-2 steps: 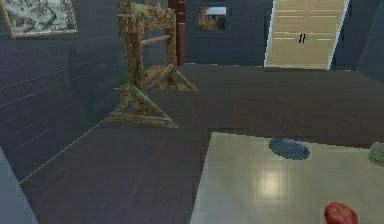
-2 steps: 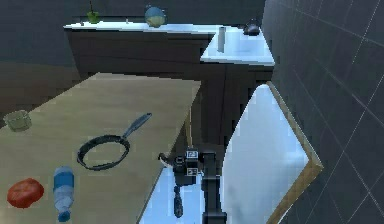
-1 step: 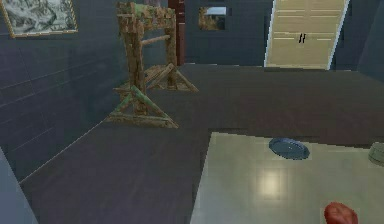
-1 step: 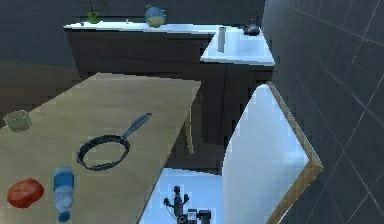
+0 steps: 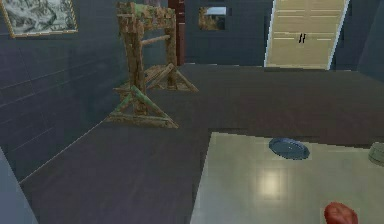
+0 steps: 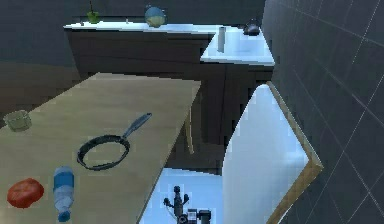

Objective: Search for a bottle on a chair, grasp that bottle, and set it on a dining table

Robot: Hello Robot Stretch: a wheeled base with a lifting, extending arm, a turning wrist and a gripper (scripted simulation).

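A small clear bottle [image 6: 63, 193] with a blue top lies on the light wooden dining table [image 6: 120, 100], near its lower corner in the arm side view. A white chair [image 6: 262, 160] with a tall back stands to the right of the table. My gripper [image 6: 174, 204] shows as a dark shape at the bottom edge, in front of the chair's pale seat [image 6: 195, 190]. I cannot tell whether it holds anything. The same table [image 5: 260, 185] fills the forward view's lower right.
On the table lie a frying pan [image 6: 105, 150], a red round thing [image 6: 25, 192], and a small bowl [image 6: 17, 120]. Dark cabinets with a white counter [image 6: 235, 50] stand beyond. Ahead are a wooden rack [image 5: 145, 75], open dark floor and a cream double door [image 5: 305, 35].
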